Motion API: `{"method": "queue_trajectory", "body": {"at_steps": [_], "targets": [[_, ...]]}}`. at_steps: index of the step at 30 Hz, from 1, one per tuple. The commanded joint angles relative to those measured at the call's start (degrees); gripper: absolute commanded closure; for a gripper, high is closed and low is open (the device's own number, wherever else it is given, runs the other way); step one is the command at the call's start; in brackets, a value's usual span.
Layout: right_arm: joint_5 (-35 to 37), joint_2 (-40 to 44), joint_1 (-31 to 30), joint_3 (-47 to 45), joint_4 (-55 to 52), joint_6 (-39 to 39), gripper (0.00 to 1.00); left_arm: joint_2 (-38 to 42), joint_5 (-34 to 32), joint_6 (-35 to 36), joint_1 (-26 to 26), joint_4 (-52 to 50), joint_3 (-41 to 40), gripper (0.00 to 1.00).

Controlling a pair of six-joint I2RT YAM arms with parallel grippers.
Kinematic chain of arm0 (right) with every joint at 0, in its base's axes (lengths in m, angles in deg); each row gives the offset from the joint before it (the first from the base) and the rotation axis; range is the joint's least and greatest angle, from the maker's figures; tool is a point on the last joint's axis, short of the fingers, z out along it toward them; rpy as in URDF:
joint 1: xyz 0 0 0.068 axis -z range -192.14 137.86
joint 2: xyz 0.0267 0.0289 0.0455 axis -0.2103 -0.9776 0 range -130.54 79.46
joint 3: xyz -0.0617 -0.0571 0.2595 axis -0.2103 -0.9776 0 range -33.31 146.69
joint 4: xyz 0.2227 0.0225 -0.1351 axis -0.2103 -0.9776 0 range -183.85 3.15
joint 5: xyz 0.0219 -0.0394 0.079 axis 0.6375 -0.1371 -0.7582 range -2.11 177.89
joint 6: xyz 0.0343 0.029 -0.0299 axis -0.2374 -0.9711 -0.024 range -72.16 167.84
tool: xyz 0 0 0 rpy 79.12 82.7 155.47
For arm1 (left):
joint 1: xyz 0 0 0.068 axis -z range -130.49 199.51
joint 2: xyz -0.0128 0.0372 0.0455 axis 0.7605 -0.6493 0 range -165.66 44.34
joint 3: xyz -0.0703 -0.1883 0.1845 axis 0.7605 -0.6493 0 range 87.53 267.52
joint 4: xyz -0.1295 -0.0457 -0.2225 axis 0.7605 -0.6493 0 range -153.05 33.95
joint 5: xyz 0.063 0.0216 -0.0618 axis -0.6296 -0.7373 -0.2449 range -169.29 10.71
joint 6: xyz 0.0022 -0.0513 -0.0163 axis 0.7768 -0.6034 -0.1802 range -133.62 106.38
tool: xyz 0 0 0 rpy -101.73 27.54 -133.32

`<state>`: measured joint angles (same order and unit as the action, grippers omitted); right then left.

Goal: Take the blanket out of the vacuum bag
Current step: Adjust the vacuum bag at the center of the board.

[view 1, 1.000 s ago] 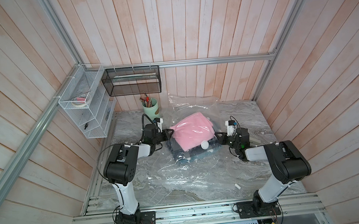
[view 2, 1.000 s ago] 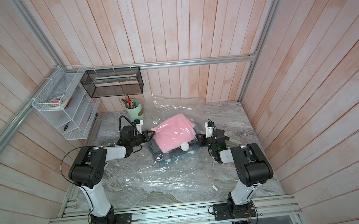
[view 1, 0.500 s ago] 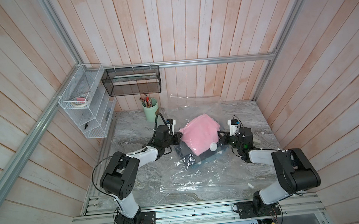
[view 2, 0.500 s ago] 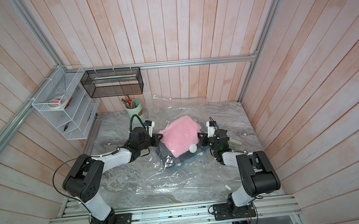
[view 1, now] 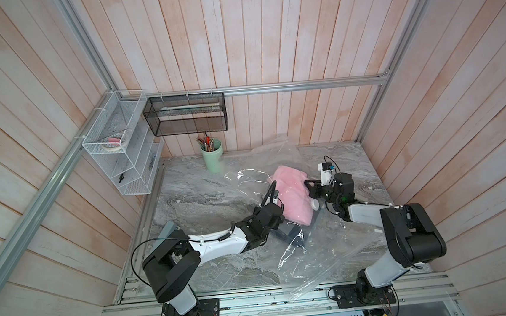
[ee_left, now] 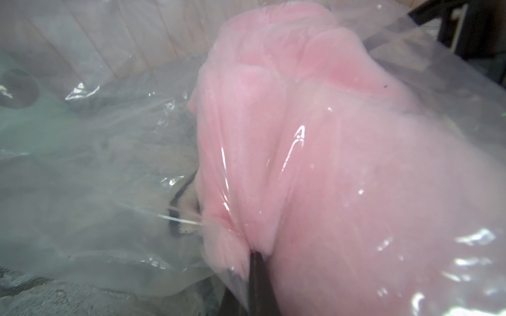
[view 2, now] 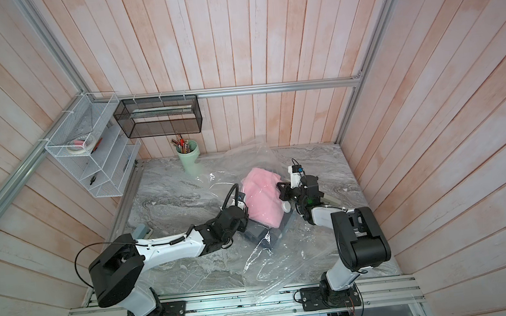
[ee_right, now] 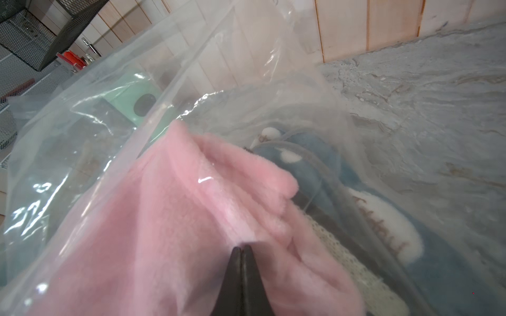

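Pink blanket (view 1: 291, 195) inside vacuum bag (view 1: 314, 252), by valve cap (view 1: 314, 203). Left end effector (ee_left: 256, 253) across blanket from cap, right end effector (ee_right: 241, 247) beside cap. Both pinched tight on bag film over fleece, prob. to haul it out.

We are looking at a mint-green cup (view 1: 212, 159) of pencils standing on a grey marbled tabletop (view 1: 199, 200). Pale pink plank walls (view 1: 236, 42) are rising behind and to both sides of the cup. A black mesh basket (view 1: 186, 125) is hanging just above it, under an aluminium rail (view 1: 301, 85). A white wire shelf (view 1: 130, 187) is hanging on the side wall near it. Soft, even light is falling throughout.
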<state>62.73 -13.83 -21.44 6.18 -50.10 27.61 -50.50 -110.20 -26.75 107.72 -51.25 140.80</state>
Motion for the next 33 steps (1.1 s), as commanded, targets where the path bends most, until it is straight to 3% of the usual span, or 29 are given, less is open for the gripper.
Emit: {"method": "queue_trajectory", "body": {"at_steps": [1,10,19,25,26,27,29,31,33], "targets": [[-4.12,-3.34,-0.70,3.73,-1.00,1.57,1.00,-2.65,-9.21,-3.75,3.23,-5.16,1.89,1.00],[-6.22,-7.82,-6.52,10.99,0.63,-0.42,1.00,-1.65,-14.94,-23.32,9.63,-10.43,-0.89,1.00],[-4.64,-14.42,-17.92,17.91,2.38,-3.19,1.00,12.73,-18.12,-49.93,9.59,-11.91,-13.79,1.00],[-4.10,-19.54,-23.29,24.48,1.18,-4.07,1.00,21.89,-21.72,-61.41,9.63,-11.73,-21.20,1.00],[-3.46,-19.49,-23.71,25.42,-0.07,-3.59,0.94,23.23,-22.27,-63.36,9.63,-11.59,-22.41,1.00],[-2.60,-18.74,-23.92,25.93,-1.22,-3.06,0.79,24.33,-22.65,-64.86,9.63,-11.62,-23.31,1.00],[-0.37,-15.95,-23.75,25.24,-3.02,-1.89,0.60,24.98,-23.33,-67.38,9.64,-11.98,-24.41,1.00],[3.52,-11.58,-23.71,23.48,-5.90,-0.18,0.47,24.56,-22.88,-67.40,9.17,-10.43,-25.20,1.00],[8.44,-6.34,-23.74,20.36,-8.42,0.92,0.40,23.62,-22.11,-66.80,8.67,-8.66,-25.74,1.00]]}}
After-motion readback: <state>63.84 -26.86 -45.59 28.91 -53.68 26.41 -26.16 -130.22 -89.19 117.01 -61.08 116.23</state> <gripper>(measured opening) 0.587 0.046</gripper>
